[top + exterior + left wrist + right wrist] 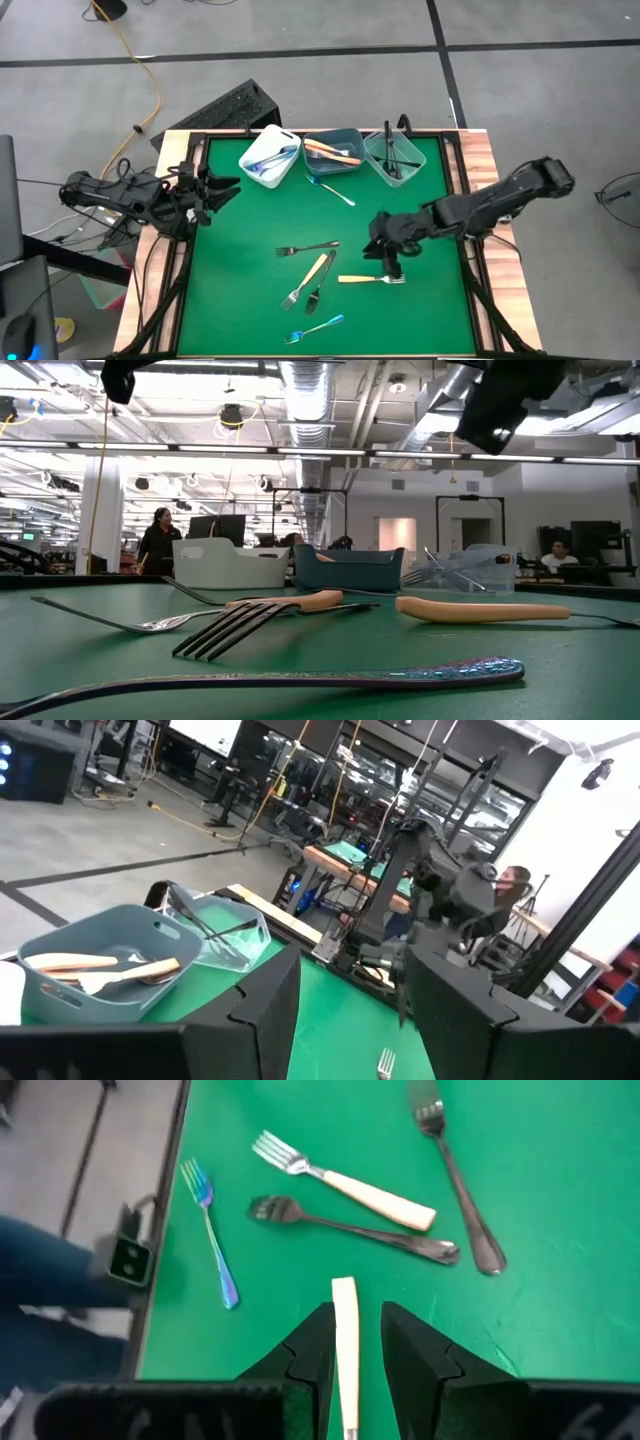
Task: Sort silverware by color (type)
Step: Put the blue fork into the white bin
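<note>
On the green felt-covered surface [240, 290], the right gripper [391, 262] hangs over the cream-handled metal fork [372, 279], jaws parted well above its handle, so lowering, closing and lifting toward the grey-blue plastic bin [334, 152] likely follows.

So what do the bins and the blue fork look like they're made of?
The white bin, the grey-blue bin and the see-through clear bin look like moulded plastic, going by their rounded rims. The blue fork seems to be metal with a glossy, iridescent blue-purple sheen.
</note>
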Robot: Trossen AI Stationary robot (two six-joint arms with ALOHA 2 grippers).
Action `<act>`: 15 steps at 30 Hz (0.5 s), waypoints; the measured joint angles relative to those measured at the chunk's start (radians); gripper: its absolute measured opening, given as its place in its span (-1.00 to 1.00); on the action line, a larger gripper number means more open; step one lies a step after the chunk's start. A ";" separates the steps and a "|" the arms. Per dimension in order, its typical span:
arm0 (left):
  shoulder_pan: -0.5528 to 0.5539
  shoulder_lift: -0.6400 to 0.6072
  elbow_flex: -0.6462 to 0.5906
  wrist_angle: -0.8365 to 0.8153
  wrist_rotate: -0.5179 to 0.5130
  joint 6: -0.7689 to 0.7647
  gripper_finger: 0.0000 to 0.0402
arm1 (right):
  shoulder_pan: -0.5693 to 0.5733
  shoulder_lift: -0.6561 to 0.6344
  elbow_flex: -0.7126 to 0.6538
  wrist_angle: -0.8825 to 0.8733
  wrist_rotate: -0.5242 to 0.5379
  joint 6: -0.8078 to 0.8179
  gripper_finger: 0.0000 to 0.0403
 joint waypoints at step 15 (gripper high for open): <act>0.000 0.001 0.000 -0.135 -0.033 -0.130 -0.18 | -0.038 0.217 0.212 -0.152 0.076 -0.232 -0.47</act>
